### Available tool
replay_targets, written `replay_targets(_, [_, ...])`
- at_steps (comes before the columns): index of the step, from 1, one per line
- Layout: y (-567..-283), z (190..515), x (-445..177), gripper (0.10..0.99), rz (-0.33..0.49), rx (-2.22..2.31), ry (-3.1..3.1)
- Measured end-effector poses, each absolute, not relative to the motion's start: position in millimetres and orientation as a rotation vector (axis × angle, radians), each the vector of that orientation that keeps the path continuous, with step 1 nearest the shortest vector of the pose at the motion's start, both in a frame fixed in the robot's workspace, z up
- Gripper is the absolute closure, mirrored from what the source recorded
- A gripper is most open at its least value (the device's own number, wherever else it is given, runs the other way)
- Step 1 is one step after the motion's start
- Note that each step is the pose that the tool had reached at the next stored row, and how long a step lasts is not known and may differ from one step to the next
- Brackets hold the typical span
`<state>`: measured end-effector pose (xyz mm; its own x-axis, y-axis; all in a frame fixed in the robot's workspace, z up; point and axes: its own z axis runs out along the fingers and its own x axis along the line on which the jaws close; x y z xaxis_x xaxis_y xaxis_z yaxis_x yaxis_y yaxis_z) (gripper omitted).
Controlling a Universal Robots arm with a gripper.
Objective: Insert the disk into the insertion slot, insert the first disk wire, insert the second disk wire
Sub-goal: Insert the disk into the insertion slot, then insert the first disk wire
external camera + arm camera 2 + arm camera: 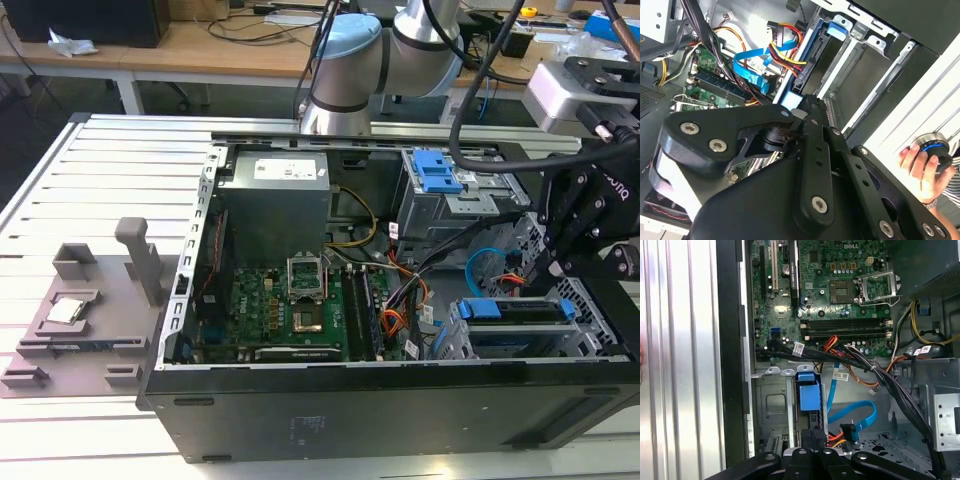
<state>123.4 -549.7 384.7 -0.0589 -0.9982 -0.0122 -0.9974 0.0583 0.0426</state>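
While my hand (558, 268), its grip I cannot tell, hangs over the disk (525, 312) at the exterior view's three o'clock, wires (880, 375) could snag it.

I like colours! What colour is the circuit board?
The board is green; the first wrist view shows it best.

black claw (807, 102) — silver, blue-capped arm (425, 35)

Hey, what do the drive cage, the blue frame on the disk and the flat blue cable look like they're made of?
Drive cage: bare sheet metal, dull silver-grey, with punched holes and folded edges. Blue frame: probably moulded plastic, smooth and evenly coloured. Flat blue cable: likely flexible plastic-sheathed ribbon, since it curves in a loop.
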Motion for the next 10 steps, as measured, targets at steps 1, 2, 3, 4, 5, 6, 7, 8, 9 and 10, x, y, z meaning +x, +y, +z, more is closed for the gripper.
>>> replay_targets(1, [-549.7,384.7,123.5,0.980,-0.061,2.141,-2.270])
replay_targets(2, [-549.7,384.7,123.6,0.980,-0.061,2.141,-2.270])
replay_targets(3, [-549.7,384.7,123.6,0.980,-0.061,2.141,-2.270])
replay_targets(4, [-549.7,384.7,123.6,0.980,-0.061,2.141,-2.270])
replay_targets(5, [-549.7,384.7,123.6,0.980,-0.061,2.141,-2.270])
replay_targets(6, [-549.7,384.7,123.6,0.980,-0.061,2.141,-2.270])
replay_targets(7, [-549.7,384.7,123.7,0.980,-0.061,2.141,-2.270])
replay_targets(8, [-549.7,384.7,123.7,0.980,-0.061,2.141,-2.270])
replay_targets(9, [-549.7,384.6,123.7,0.973,-0.062,2.141,-2.270])
replay_targets(10, [-549.7,384.7,123.7,0.918,-0.061,2.141,-2.270])
